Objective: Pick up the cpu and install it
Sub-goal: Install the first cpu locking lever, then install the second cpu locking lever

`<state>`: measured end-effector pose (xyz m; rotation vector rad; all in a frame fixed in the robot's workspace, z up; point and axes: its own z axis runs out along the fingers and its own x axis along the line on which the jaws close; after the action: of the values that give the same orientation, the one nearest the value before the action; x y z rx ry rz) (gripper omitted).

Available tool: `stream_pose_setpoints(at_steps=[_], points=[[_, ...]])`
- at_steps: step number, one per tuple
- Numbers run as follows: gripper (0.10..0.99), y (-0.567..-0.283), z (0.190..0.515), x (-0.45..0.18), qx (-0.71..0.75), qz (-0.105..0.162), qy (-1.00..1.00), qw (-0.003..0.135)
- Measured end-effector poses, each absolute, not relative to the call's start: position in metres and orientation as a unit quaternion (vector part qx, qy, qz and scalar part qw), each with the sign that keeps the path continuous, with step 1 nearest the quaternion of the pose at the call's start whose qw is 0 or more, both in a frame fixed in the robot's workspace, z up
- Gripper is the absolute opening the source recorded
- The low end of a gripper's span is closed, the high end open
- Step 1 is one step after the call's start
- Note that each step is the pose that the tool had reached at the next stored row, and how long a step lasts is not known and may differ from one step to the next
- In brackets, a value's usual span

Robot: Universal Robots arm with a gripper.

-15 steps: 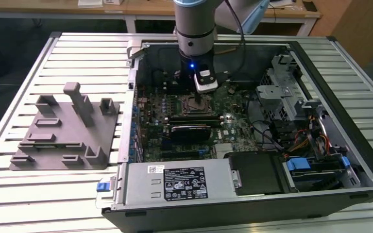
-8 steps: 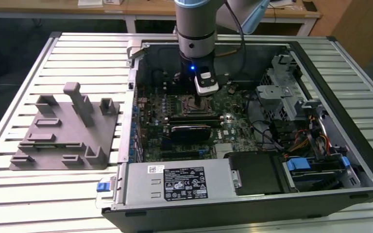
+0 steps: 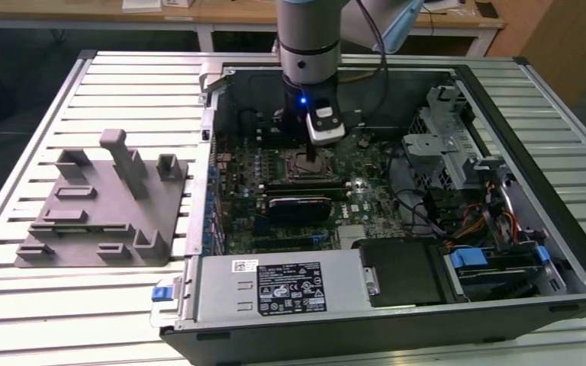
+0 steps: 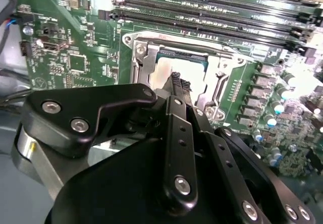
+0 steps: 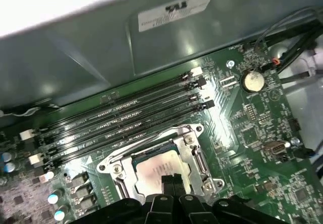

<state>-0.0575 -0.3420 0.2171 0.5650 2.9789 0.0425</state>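
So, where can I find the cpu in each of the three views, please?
Exterior view: inside the open computer case, the cpu lies under the end effector, partly hidden.
First wrist view: pale square inside the socket frame.
Second wrist view: pale patch inside the frame.
Shared landmark: the black memory slots beside the socket.

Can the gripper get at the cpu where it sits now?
Probably yes. The gripper hangs right over the cpu, which lies in the socket frame with its silver top bare. The memory slots lie off to one side, so nothing stands between them in either wrist view.
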Motion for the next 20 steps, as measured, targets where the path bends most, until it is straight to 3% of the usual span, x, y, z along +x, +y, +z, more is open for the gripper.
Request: stream_pose_setpoints(at_steps=[20], points=[[0.106,-0.3419,0.2283,-0.0575,0.186,0.014,0.981,0.055]])
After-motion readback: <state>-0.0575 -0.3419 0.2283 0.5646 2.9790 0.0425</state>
